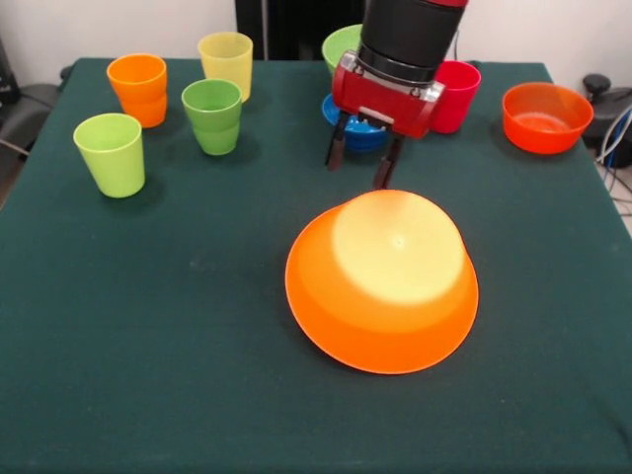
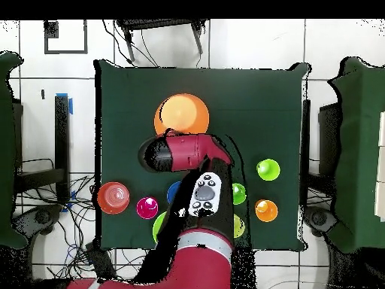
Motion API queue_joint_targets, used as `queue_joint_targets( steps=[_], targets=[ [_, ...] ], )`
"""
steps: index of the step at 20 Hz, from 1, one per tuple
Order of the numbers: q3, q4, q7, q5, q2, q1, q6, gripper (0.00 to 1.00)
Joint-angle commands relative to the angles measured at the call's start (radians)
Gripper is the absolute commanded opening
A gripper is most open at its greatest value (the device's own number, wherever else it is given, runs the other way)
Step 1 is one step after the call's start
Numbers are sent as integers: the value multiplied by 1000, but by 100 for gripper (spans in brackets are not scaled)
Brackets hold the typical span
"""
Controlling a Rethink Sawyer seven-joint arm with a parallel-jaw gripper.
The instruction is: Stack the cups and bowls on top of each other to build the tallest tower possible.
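The very large orange bowl lies upside down in the middle of the table; it also shows in the overhead view. My gripper hangs just behind its far rim, open and empty, with the fingertips well above the cloth. Right behind the gripper stands the small blue bowl, with the light green bowl further back. A red-pink cup and the small red-orange bowl stand to the right. Orange, pale yellow, green and lime green cups stand at the back left. No purple bowl shows.
The table has a dark green cloth. Cables lie off its right edge. In the overhead view the arm covers the table's middle, between the orange bowl and the blue bowl.
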Motion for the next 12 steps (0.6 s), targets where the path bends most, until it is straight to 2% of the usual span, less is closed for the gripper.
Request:
queue_joint_targets(
  steps=[1,8,12],
  targets=[
    [221,101,-257,-88,-51,-93,115,100],
    [247,120,-251,-91,-160,-85,239,100],
    [317,190,-315,-65,-244,-139,324,100]
  ],
)
